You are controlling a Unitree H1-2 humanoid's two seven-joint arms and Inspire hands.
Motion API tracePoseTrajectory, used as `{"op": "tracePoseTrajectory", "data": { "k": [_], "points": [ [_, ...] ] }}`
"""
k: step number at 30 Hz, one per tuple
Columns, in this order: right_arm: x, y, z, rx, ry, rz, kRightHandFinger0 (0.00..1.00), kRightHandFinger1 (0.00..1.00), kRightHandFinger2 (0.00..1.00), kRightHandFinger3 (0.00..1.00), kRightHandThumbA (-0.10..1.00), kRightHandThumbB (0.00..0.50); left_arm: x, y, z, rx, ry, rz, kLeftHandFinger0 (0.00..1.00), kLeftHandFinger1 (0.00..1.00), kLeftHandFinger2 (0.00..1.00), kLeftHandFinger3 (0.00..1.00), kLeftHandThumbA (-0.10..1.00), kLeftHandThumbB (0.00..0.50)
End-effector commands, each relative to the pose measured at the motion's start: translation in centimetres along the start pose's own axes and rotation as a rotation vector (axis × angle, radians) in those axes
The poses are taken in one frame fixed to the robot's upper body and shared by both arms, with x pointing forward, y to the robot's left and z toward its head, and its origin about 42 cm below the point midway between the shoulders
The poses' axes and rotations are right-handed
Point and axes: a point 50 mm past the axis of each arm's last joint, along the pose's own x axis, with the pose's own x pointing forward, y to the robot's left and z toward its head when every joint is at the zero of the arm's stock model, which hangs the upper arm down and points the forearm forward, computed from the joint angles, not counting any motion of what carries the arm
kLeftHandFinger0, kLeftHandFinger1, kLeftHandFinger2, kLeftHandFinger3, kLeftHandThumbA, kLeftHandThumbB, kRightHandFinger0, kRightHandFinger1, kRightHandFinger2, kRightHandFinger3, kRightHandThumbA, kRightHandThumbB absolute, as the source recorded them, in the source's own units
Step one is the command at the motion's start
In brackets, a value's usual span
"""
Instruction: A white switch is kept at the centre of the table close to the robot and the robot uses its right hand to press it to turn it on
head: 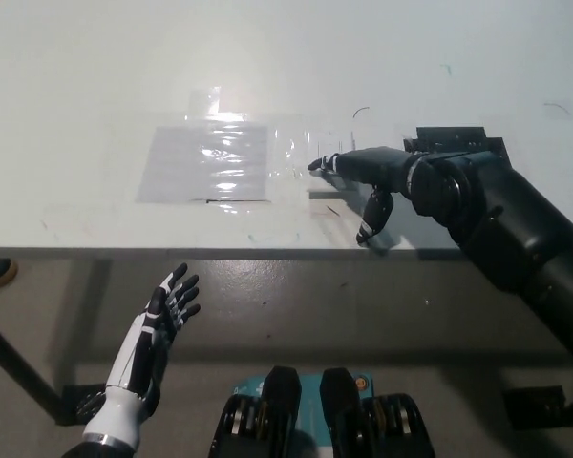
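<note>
Right hand (368,181) reached in from the right over the near part of the white table (95,86), black arm behind it running off toward the lower right. Hand was unclenched, grasping nothing: one finger stretched left and low, another hanging down toward the near table edge. The tip of the stretched finger lay at the white switch (327,153), which sat around table centre, close to the near edge, just right of a glossy clear plastic sheet (208,162) taped flat on the tabletop. Switch was white on white and partly covered by the finger, so hard to make out; whether the fingertip actually touched it could not be told. A small dark rectangular piece (449,134) lay on the table just beyond the right wrist. Left hand (153,339) rested below the near table edge at lower left, above the floor, fingers spread apart and pointing up, holding nothing, well apart from the switch.
</note>
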Motion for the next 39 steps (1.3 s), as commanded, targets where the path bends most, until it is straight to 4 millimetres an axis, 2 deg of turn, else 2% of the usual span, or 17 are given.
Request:
{"op": "tracePoseTrajectory", "data": {
  "k": [1,4,6,7,8,11,14,17,20,23,25,28,30,31,34,37,39],
  "points": [
    [-0.5,-1.2,-0.8,-0.026,0.022,-0.002,1.0,1.0,1.0,1.0,1.0,0.351,0.4,-0.2,1.2,0.001,-0.056,-0.025,1.0,1.0,1.0,1.0,1.0,0.085],
    [-2.4,-5.3,0.1,0.004,-0.026,-0.096,1.0,1.0,1.0,1.0,1.0,0.347,0.5,-0.2,1.2,-0.002,-0.06,-0.019,1.0,1.0,1.0,1.0,1.0,0.087],
    [-4.9,-9.4,0.7,0.047,-0.105,-0.206,1.0,1.0,1.0,1.0,1.0,0.316,0.4,-0.2,1.2,-0.001,-0.059,-0.018,1.0,1.0,1.0,1.0,1.0,0.085],
    [-5.7,-10.5,0.9,0.053,-0.129,-0.241,1.0,1.0,1.0,1.0,1.0,0.342,0.4,-0.2,1.2,0.002,-0.057,-0.016,1.0,1.0,1.0,1.0,1.0,0.089],
    [-7.3,-12.7,1.2,0.065,-0.179,-0.302,1.0,1.0,1.0,1.0,1.0,0.318,0.4,-0.2,1.2,0.015,-0.055,-0.015,1.0,1.0,1.0,1.0,1.0,0.085],
    [-11.2,-16.3,1.3,0.192,-0.276,-0.437,1.0,1.0,1.0,1.0,1.0,0.335,0.4,-0.1,1.1,0.006,-0.057,-0.017,1.0,1.0,1.0,1.0,1.0,0.093],
    [-16.2,-17.9,2.0,0.184,-0.412,-0.561,1.0,1.0,1.0,1.0,1.0,0.3,0.3,0.0,1.1,0.011,-0.064,-0.034,1.0,1.0,1.0,1.0,1.0,0.076],
    [-20.2,-17.5,2.8,0.274,-0.523,-0.637,1.0,1.0,1.0,1.0,1.0,0.409,0.3,0.2,1.5,-0.006,-0.061,-0.031,1.0,1.0,1.0,1.0,1.0,0.092],
    [-24.4,-14.9,2.7,0.277,-0.558,-0.728,1.0,1.0,1.0,1.0,1.0,0.37,0.4,0.2,1.7,-0.005,-0.065,-0.023,1.0,1.0,1.0,1.0,1.0,0.094],
    [-27.4,-9.6,1.6,0.427,-0.648,-0.818,1.0,1.0,1.0,1.0,1.0,0.329,0.5,0.2,1.9,-0.018,-0.074,-0.016,1.0,1.0,1.0,1.0,1.0,0.09],
    [-29.2,-6.0,1.0,0.501,-0.683,-0.867,1.0,1.0,1.0,1.0,1.0,0.27,0.5,0.4,2.1,-0.023,-0.072,-0.009,1.0,1.0,1.0,1.0,1.0,0.098],
    [-31.6,-0.9,0.4,0.623,-0.749,-0.938,1.0,1.0,1.0,1.0,1.0,0.248,1.1,0.3,2.3,-0.03,-0.08,-0.002,1.0,1.0,1.0,1.0,1.0,0.106],
    [-32.4,2.4,0.5,0.709,-0.788,-0.985,1.0,1.0,1.0,1.0,1.0,0.26,1.6,0.5,2.3,-0.034,-0.086,0.004,1.0,1.0,1.0,1.0,1.0,0.111],
    [-32.7,5.1,0.9,0.784,-0.787,-0.994,1.0,1.0,1.0,1.0,1.0,0.269,1.5,0.6,2.3,-0.032,-0.086,0.007,1.0,1.0,1.0,1.0,1.0,0.119],
    [-32.4,9.4,1.2,0.909,-0.8,-0.996,1.0,1.0,1.0,1.0,1.0,0.258,1.3,0.7,1.9,-0.041,-0.078,0.014,1.0,1.0,1.0,1.0,1.0,0.107],
    [-31.9,12.1,1.6,0.986,-0.795,-0.989,1.0,1.0,1.0,1.0,1.0,0.271,1.1,0.6,1.9,-0.049,-0.07,0.011,1.0,1.0,1.0,1.0,1.0,0.086],
    [-31.4,14.0,2.0,1.06,-0.803,-0.968,1.0,1.0,1.0,1.0,1.0,0.276,1.2,0.4,1.9,-0.041,-0.067,0.002,1.0,1.0,1.0,1.0,1.0,0.111]
  ]
}}
